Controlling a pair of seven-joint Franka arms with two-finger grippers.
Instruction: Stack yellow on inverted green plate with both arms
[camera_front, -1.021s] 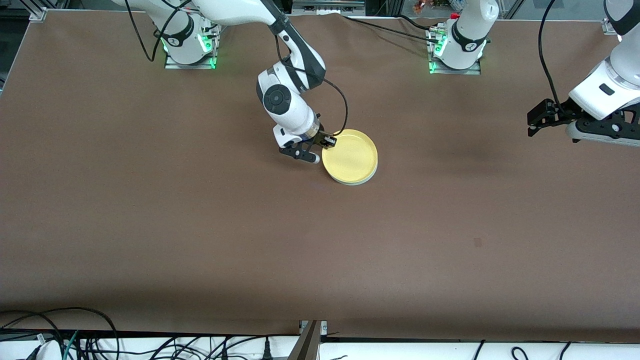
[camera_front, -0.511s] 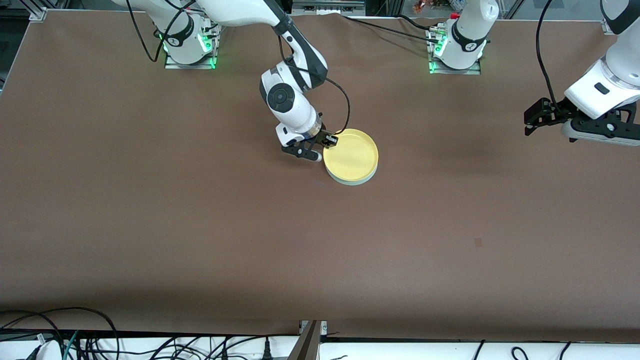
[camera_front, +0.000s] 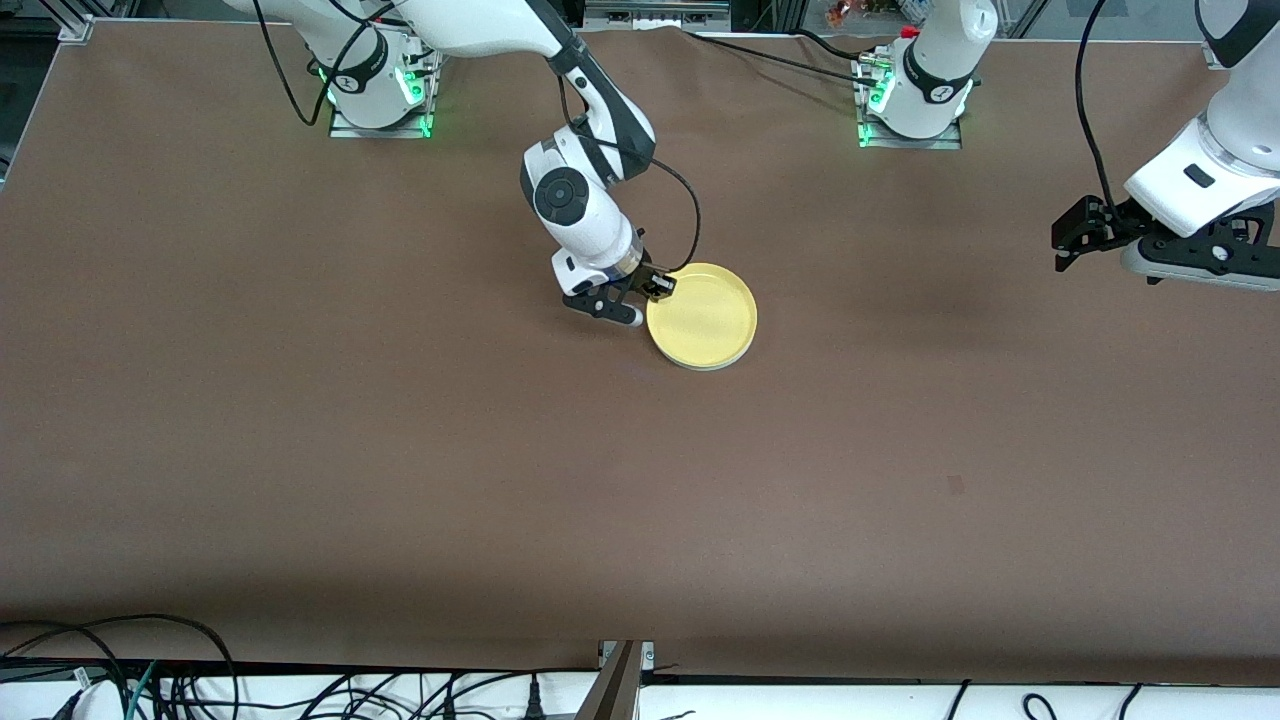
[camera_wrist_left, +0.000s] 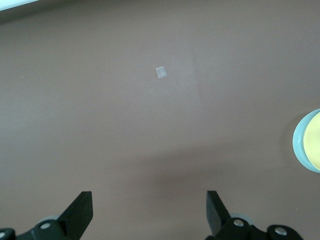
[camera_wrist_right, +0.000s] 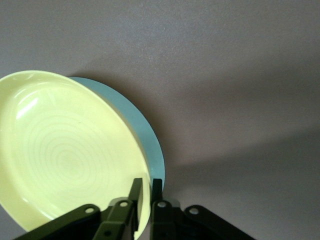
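Front view: round yellow plastic plate (camera_front: 702, 316) mid-table, sitting on the pale mint-green plate (camera_front: 712, 367), only a thin sliver of green visible at the edge nearer the camera. Right wrist view adds more: broad green crescent (camera_wrist_right: 145, 135) exposed beside the yellow plate (camera_wrist_right: 65, 155), so stack slightly offset. Right gripper (camera_front: 655, 287) down at the yellow rim, at the side toward the right arm's end; fingers (camera_wrist_right: 135, 192) straddling the rim, narrow gap, grip or release not discernible. Left gripper (camera_front: 1066, 247) spread wide, holding nothing, over bare brown table (camera_front: 400, 450) at the left arm's end, well apart from the stack; plates only just at the edge of its wrist view (camera_wrist_left: 314, 140).
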